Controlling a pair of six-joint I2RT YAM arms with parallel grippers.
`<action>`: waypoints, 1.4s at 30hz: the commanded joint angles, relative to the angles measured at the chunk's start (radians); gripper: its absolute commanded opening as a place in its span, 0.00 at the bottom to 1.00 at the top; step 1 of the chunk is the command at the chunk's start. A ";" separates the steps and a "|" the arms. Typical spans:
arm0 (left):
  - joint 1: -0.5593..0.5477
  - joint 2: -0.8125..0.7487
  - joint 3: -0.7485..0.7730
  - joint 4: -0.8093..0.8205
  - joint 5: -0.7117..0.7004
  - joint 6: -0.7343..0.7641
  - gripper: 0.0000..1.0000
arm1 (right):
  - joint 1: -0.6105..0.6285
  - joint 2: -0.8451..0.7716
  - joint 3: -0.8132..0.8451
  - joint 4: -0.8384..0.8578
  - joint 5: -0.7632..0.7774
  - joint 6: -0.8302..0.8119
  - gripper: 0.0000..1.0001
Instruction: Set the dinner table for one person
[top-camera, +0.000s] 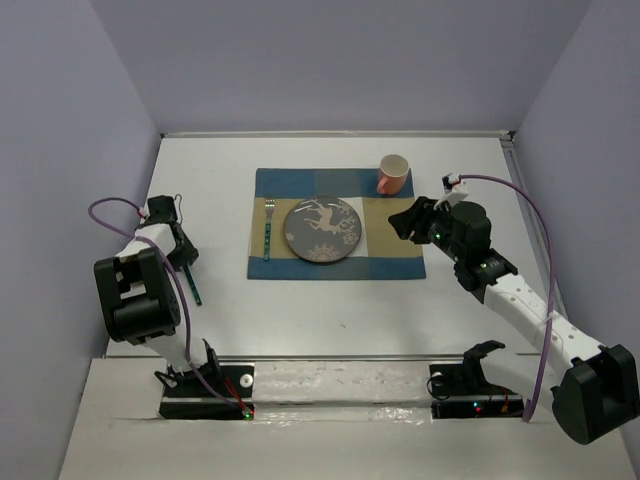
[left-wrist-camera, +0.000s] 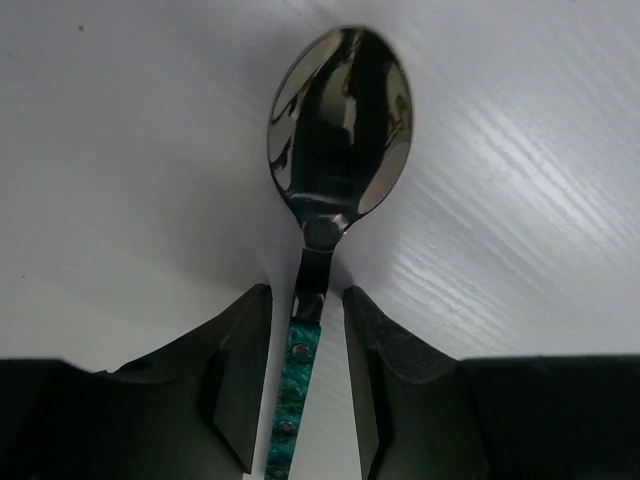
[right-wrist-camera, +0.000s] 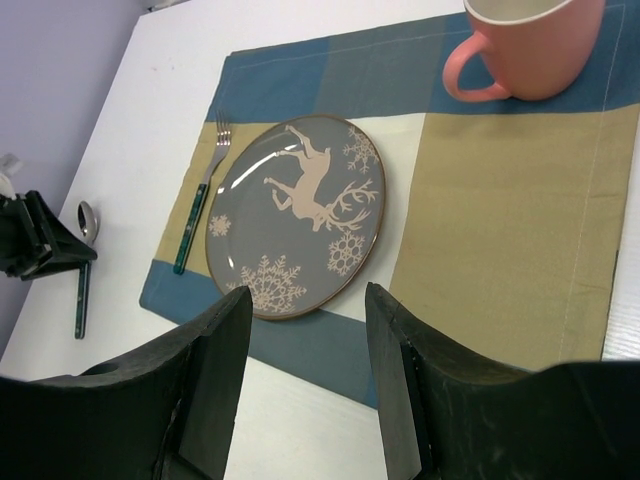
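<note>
The dinner table (top-camera: 330, 310) is a large white tabletop. A silver spoon (left-wrist-camera: 340, 120) with a green handle lies on it left of the placemat; its handle also shows in the top view (top-camera: 194, 287). My left gripper (top-camera: 180, 252) is low over the spoon, and in the left wrist view the gripper (left-wrist-camera: 307, 295) has its jaws apart on either side of the handle. My right gripper (top-camera: 405, 222) is open and empty, above the placemat's right end; in the right wrist view (right-wrist-camera: 308, 300) it hangs above the placemat's near edge.
A blue, tan and white checked placemat (top-camera: 390, 240) holds a grey reindeer plate (top-camera: 322, 229), a green-handled fork (top-camera: 268, 230) to its left and a pink mug (top-camera: 393, 174) at its far right corner. Purple walls enclose the table.
</note>
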 joint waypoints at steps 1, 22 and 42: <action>0.005 0.031 0.012 0.007 0.054 0.015 0.45 | 0.004 -0.009 -0.008 0.061 -0.024 -0.013 0.55; -0.156 -0.156 0.072 0.062 0.056 -0.022 0.00 | 0.004 0.010 -0.011 0.069 -0.004 -0.016 0.54; -0.970 0.417 0.811 0.168 -0.004 -0.347 0.00 | 0.004 -0.208 -0.066 0.029 0.329 -0.053 0.53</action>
